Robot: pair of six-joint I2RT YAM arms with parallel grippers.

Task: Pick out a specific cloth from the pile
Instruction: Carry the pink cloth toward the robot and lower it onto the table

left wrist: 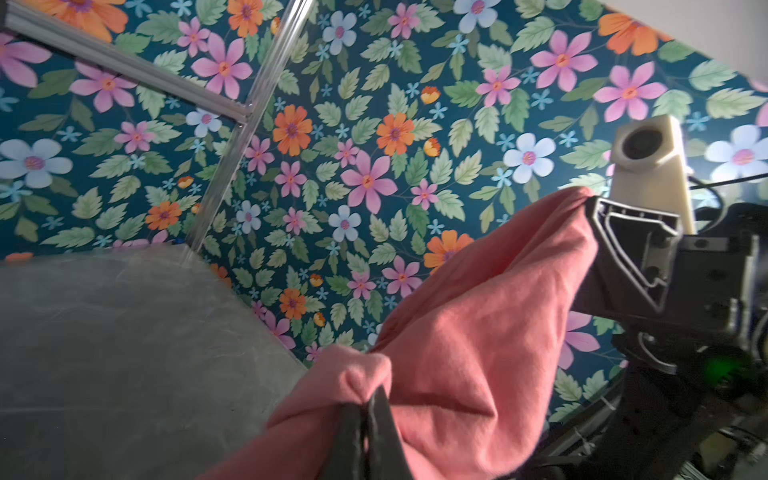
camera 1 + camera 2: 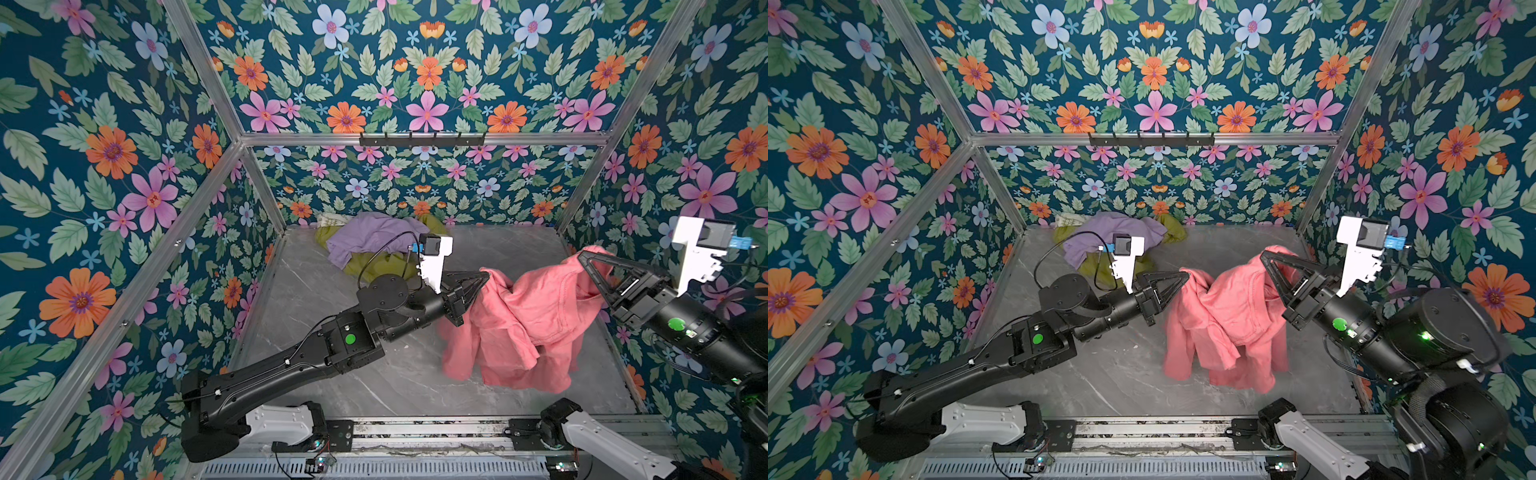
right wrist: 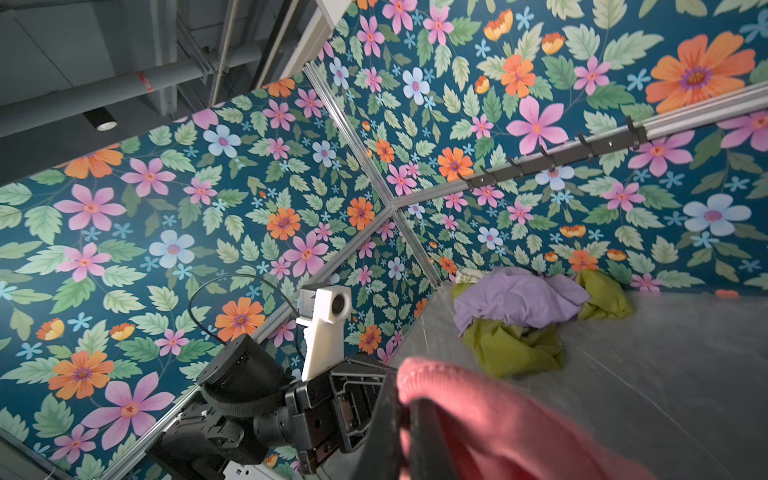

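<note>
Pink cloth [image 2: 532, 316] hangs between left gripper [image 2: 485, 276] and right gripper [image 2: 582, 255], both clamped on it; I'd lift evenly, clear of the pile [image 2: 365, 241] beyond the left gripper.

Marbled tabletop [image 2: 498, 249], floral walls [image 2: 428, 62], black hook rail [image 2: 422, 140]

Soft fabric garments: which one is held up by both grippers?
The salmon-pink fabric garment, pinched by the left gripper and right gripper; the lilac-purple cloth and olive-green cloth lie heaped at the back.
</note>
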